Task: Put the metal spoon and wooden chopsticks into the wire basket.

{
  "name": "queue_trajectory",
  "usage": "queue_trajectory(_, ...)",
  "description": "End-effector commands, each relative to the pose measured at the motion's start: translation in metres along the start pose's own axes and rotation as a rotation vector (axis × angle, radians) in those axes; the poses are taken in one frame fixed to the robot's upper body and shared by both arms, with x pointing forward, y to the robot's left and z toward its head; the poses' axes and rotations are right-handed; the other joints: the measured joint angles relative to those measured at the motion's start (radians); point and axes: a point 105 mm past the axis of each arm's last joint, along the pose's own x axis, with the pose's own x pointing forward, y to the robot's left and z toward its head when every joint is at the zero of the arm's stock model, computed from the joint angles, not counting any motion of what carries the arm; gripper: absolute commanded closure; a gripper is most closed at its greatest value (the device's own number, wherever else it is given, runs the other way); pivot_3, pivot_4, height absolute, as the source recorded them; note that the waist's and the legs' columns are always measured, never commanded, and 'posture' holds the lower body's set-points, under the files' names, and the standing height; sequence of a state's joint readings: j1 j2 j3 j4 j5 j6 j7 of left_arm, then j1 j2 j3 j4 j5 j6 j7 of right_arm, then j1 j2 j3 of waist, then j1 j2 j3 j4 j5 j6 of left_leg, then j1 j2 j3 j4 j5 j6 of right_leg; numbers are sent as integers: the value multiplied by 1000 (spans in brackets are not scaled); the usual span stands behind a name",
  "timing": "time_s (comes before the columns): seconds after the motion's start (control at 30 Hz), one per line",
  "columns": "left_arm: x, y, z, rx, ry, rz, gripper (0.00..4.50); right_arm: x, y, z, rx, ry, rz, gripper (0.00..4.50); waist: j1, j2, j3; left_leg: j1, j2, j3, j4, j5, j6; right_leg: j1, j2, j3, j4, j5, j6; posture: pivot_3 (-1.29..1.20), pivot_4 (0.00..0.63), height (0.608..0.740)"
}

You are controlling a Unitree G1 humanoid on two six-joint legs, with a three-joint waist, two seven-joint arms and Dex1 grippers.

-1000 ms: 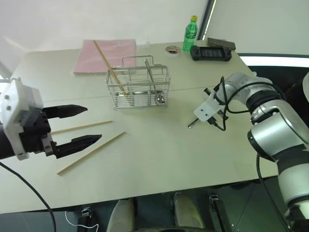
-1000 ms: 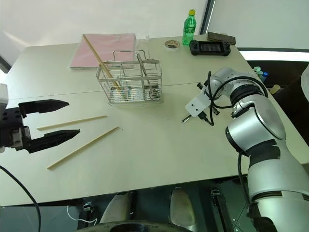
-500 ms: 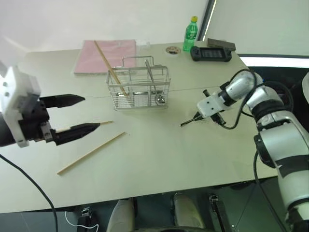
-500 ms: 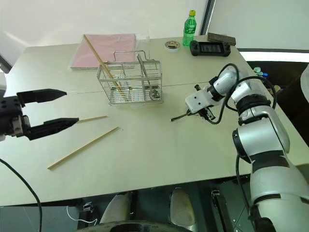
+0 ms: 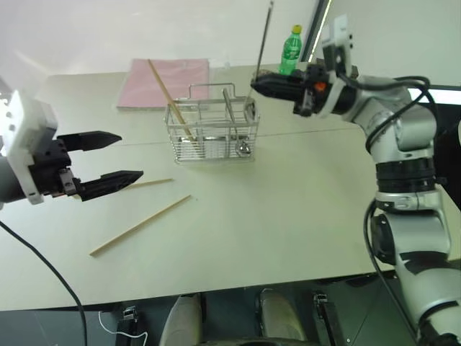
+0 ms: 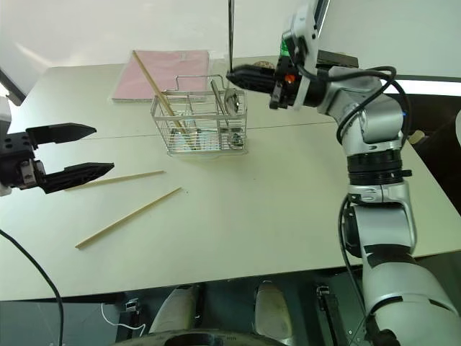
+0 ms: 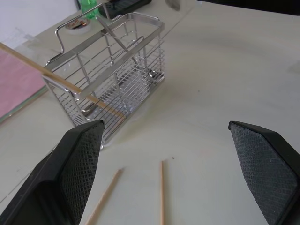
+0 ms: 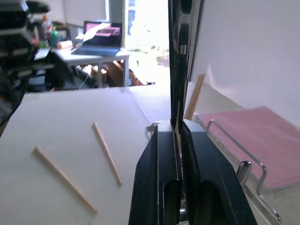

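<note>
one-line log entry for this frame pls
right pincer: shut on metal spoon, upright over wire basket | left pincer: open, empty | two chopsticks on table

wooden chopsticks (image 5: 140,225): 3 | metal spoons (image 6: 230,50): 2 | wire basket (image 5: 212,133): 1 | pink folder (image 5: 169,83): 1 | green bottle (image 5: 289,50): 1

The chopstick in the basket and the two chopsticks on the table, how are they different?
The chopstick in the wire basket leans up at a slant, its top poking out above the rim over the pink folder. The two chopsticks on the table lie flat. The basket one stands alone; the table ones lie near each other, not touching, by the left end effector. All three are long, thin, pale wooden sticks.
</note>
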State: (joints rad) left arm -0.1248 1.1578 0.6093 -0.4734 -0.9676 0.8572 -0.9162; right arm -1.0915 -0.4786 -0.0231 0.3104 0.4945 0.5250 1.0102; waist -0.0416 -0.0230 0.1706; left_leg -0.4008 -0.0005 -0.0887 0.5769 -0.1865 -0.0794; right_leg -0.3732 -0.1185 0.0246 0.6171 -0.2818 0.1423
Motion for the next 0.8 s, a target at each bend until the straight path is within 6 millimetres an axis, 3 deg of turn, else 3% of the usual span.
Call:
queue_trajectory(0.03, -2, 2, 9, 49, -22, 10, 0, 5, -18, 16, -47, -51, -125, 4472, -1, -1, 0, -1, 0, 0, 0, 0, 0, -1, 0, 0, 0, 1, 2, 0, 150, 721)
queue_trajectory(0.23, -7, 2, 8, 54, -20, 16, 0, 15, -25, -13, -67, 19, -173, 4472, -3, -1, 0, -4, 0, 0, 0, 0, 0, -3, 0, 0, 0, 2, 3, 0, 150, 721)
queue_trajectory(0.33, -9, 1, 6, 54, -19, 23, 0, 17, -20, -34, -50, 74, -153, 4472, -4, -1, 0, -4, 0, 0, 0, 0, 0, -3, 0, 0, 0, 2, 3, 0, 150, 721)
queue_trajectory(0.5, -12, -1, 3, 52, -18, 33, 0, 18, -11, -52, 12, 102, -139, 4472, -4, -1, 0, -4, 0, 0, 0, 0, 0, -3, 0, 0, 0, 2, 3, 0, 150, 721)
queue_trajectory(0.6, -13, -1, 2, 50, -17, 36, 0, 17, -9, -54, 24, 105, -139, 3440, -2, -1, 0, -4, 0, 0, 0, 0, 0, -3, 0, 0, 0, 1, 3, 0, 150, 721)
queue_trajectory(0.7, -13, -1, 1, 49, -13, 36, 0, 14, -9, -49, 5, 102, -152, 1983, -3, -1, 0, -4, 0, 0, 0, 0, 0, -3, 0, 0, 0, 1, 3, 0, 150, 721)
queue_trajectory(0.8, -13, 0, 0, 49, -10, 31, 0, 7, -10, -37, -18, 92, -165, 1983, -2, -1, 0, -4, 0, 0, 0, 0, 0, -3, 0, 0, 0, 1, 3, 0, 150, 721)
